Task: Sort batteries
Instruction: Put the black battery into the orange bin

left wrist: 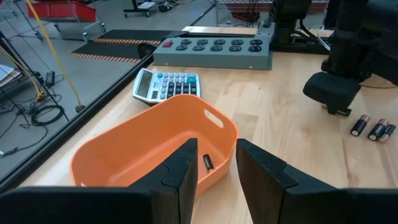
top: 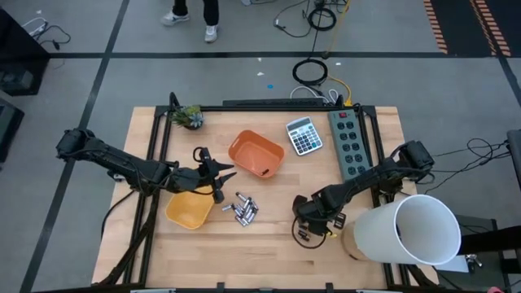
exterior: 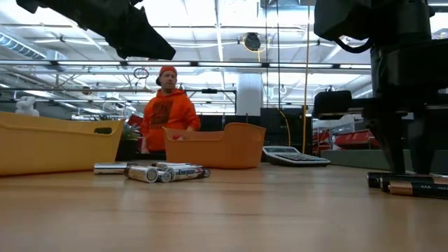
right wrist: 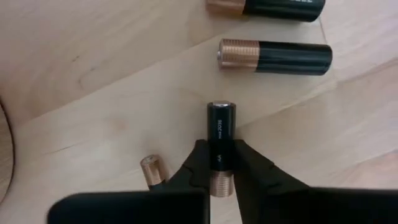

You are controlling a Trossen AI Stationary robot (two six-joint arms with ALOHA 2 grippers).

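Right gripper [right wrist: 221, 167] is down on the surface [top: 269, 236] at about five o'clock, jaws pinched tight on a dark battery [right wrist: 221, 143] with a coppery end. Three more dark batteries [right wrist: 273, 56] lie on the wood close around it. Over at nine o'clock, the left gripper [left wrist: 214, 171] hangs just beside the orange bin [left wrist: 124, 155], jaws partly open and gripping nothing; one dark cell [left wrist: 208, 162] sits inside that bin. The silvery batteries [top: 242, 209] are heaped near the middle, next to the yellow bin [top: 189, 210]. Calculator [top: 304, 135] and power strip [top: 350, 143] sit at one o'clock.
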